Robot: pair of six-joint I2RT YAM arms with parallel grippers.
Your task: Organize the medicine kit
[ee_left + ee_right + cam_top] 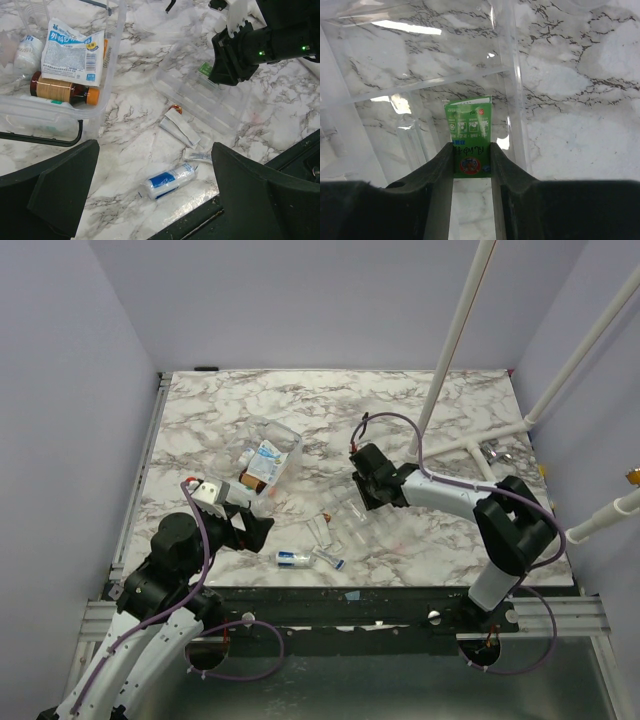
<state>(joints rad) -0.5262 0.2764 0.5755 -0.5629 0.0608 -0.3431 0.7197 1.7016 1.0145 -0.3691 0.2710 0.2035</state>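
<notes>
The medicine kit (291,436) is a clear box with a black handle, left of centre; in the left wrist view the medicine kit (95,113) holds a white packet (70,50), a brown bottle (60,90) and a white bottle (25,50). My right gripper (471,161) is shut on a small green carton (469,131) and holds it down into a clear tray (512,90). From the left wrist the same right gripper (216,75), green carton (204,69) and clear tray (200,102) show. My left gripper (160,197) is wide open above a wrapped bandage roll (167,181).
White sachets (180,127) and a smaller packet (197,156) lie between the tray and the roll. The bandage roll (295,558) sits close to the table's near edge (350,585). White poles (455,335) rise at the back right.
</notes>
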